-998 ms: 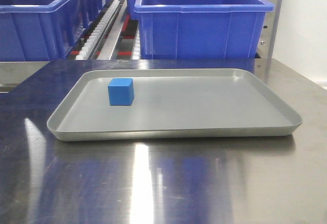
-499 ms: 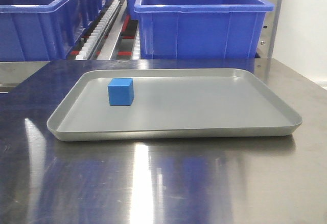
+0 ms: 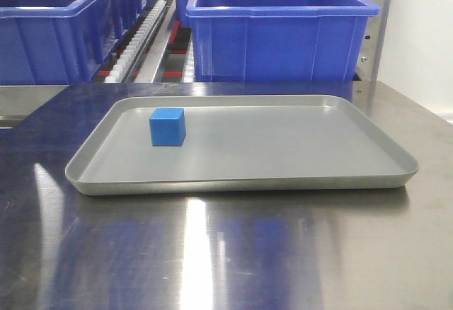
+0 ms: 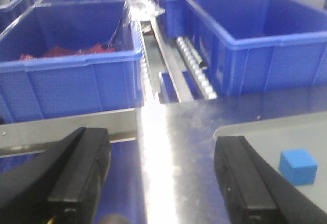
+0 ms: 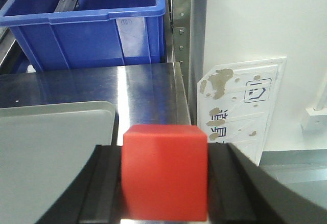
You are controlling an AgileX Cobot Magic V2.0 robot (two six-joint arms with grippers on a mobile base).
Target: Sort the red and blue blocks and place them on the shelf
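Here, red block (image 5: 164, 170) clamped in right pincer (image 5: 165, 185), blue block (image 3: 167, 127) on tray (image 3: 283, 144)

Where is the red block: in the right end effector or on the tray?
In the right end effector: the red block sits clamped between its fingers; the tray holds only the blue block.

From the front camera I saw the tray (image 3: 241, 182) lying on the tabletop (image 3: 212, 253), with the loose cube (image 3: 168, 127) on it toward its 10 o'clock corner. Behind the table stood the shelf (image 3: 138, 41), its rollers at 11 o'clock between the left bin (image 3: 49, 41) at 10 and the right bin (image 3: 279, 37) at 1, and the upright (image 3: 374, 34) at 2. The held cube (image 5: 164, 170) sat between the fingers of my right gripper (image 5: 164, 183), with the tray at its 9 o'clock
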